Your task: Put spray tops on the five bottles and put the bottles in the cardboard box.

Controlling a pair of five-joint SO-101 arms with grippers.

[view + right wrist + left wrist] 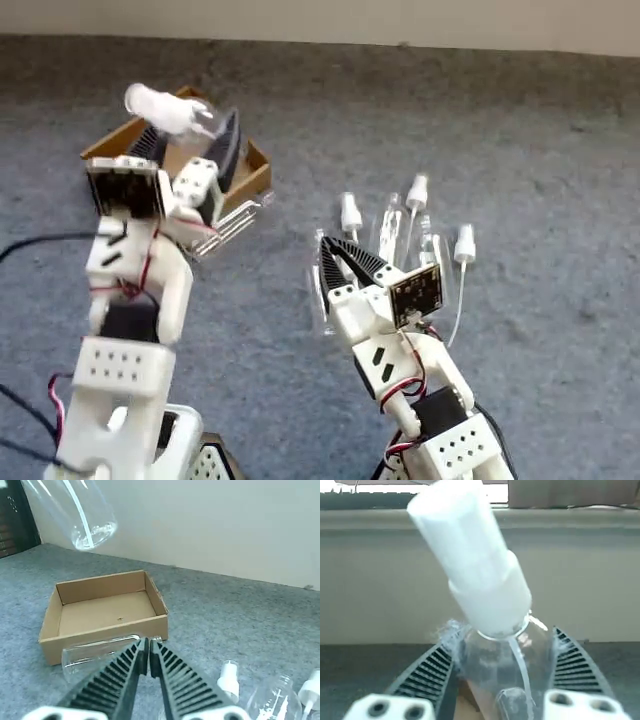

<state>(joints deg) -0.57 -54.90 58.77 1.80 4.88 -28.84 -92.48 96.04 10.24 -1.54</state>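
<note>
High view: left gripper [190, 138] was clamped on a capped bottle [168, 110] above the cardboard box [256, 172], upper left of frame. Its long axis slanted, with the spray top [143, 99] toward the upper left. Right gripper [330, 243] sat mid-frame by loose tops [351, 213], narrow and empty.
Left wrist view: the bottle's top pointed away from the camera.
Right wrist view: a second bottle [97, 652] lay lengthwise against the box's wall.

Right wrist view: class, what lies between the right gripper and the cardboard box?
A clear bottle lying on its side, right beside the cardboard box and ahead of the right gripper; the right wrist view shows it.
</note>
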